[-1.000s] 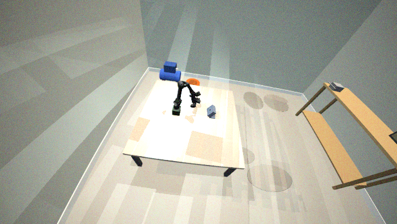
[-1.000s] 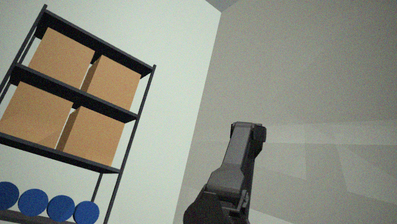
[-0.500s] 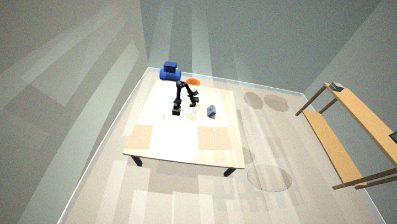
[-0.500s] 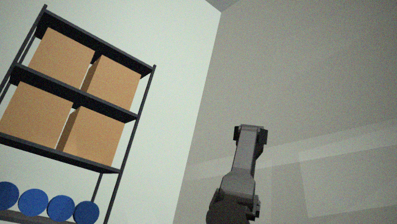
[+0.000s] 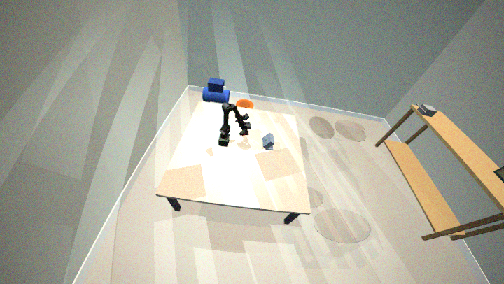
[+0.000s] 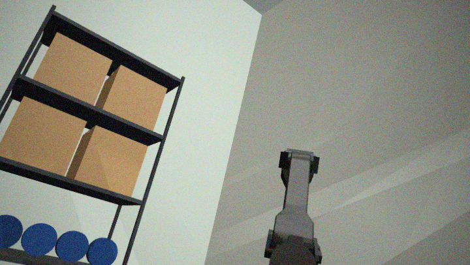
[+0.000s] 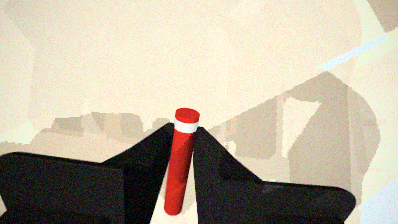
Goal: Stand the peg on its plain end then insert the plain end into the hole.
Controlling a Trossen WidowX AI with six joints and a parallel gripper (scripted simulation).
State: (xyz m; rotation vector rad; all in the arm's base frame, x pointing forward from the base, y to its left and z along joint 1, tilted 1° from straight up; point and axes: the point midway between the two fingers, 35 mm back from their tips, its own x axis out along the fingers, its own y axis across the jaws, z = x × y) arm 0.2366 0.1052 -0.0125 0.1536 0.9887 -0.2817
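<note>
In the top view, the table fills the middle of the frame, its left edge running beside a pale low wall and its near edge standing over two dark legs. The arm stands toward the upper left part of the table, with broad bare surface below it toward the lower edge. Behind it, past the far edge, sit a blue box and an orange disc. The hand hangs just right of the arm's base, low over the table. Further right, apart from the hand, is the small grey sloped panel, with open table between them. A wooden bench stands well off at the right edge. In the wrist view, the hand is closed nearly tight on the red peg, gripping its plain red shaft between the two dark fingers, with the white band just past the fingertips toward the upper frame.
</note>
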